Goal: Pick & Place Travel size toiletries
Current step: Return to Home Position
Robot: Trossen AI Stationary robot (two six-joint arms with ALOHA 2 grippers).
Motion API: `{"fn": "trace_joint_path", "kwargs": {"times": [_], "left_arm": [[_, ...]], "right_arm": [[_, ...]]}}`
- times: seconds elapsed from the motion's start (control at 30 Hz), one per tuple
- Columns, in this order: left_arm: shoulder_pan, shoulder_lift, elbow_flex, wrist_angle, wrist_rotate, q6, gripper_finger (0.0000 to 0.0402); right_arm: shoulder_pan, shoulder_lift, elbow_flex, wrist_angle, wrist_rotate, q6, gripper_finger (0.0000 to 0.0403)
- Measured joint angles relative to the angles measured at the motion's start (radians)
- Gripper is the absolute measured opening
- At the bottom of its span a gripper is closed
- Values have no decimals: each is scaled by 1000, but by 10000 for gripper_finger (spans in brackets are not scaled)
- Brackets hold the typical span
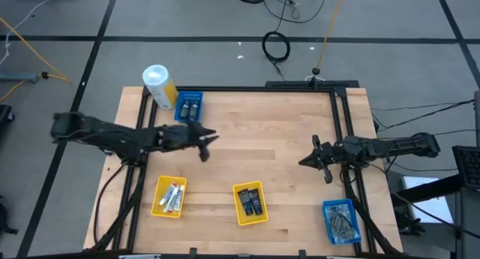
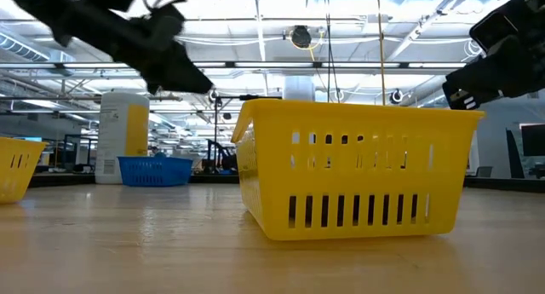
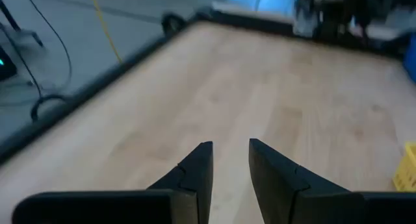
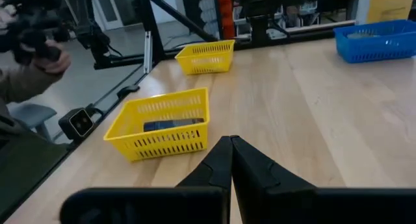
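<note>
Only the high view shows all the travel size toiletries (image 1: 188,109) in their four trays. Dark bottles fill the far blue tray (image 1: 189,93) near the bench's (image 1: 270,139) far left corner, beside a white-and-yellow canister (image 1: 159,85). White tubes (image 1: 174,197) lie in the left yellow tray (image 1: 169,179), and dark packs (image 1: 251,201) lie in the middle yellow tray (image 1: 253,222) by the near edge. Grey clear-wrapped packets (image 1: 343,223) sit in the near blue tray (image 1: 325,214) at the near right corner. The low view shows only tray walls.

The left claw (image 1: 204,143) hovers near the far blue tray. Its wrist view shows its fingers (image 3: 198,172) parted over bare wood. The right claw (image 1: 315,160) hangs by the right edge, its fingers (image 4: 220,162) pressed together.
</note>
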Motion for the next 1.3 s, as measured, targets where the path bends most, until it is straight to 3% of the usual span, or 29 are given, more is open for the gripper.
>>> {"fn": "trace_joint_path", "kwargs": {"times": [0.33,0.53,0.67,0.77,0.87,1.0,1.3], "left_arm": [[55,-616,-234,-123,80,88,97],[64,-875,-361,-158,86,119,97],[64,-999,-407,-190,173,129,97],[64,-1062,-431,-229,222,158,97],[64,-1096,-455,-231,196,178,97],[64,-1084,-465,-234,132,179,97],[64,-1073,-464,-261,148,132,97]], "right_arm": [[0,22,-5,304,-8,-4,0],[0,23,-5,357,-6,-4,0],[0,23,-5,359,-6,-4,0],[0,23,-5,360,-6,-4,0],[0,23,-5,361,-5,-4,0],[0,23,-5,361,-5,-4,0],[0,23,-4,363,-5,-4,0]]}}
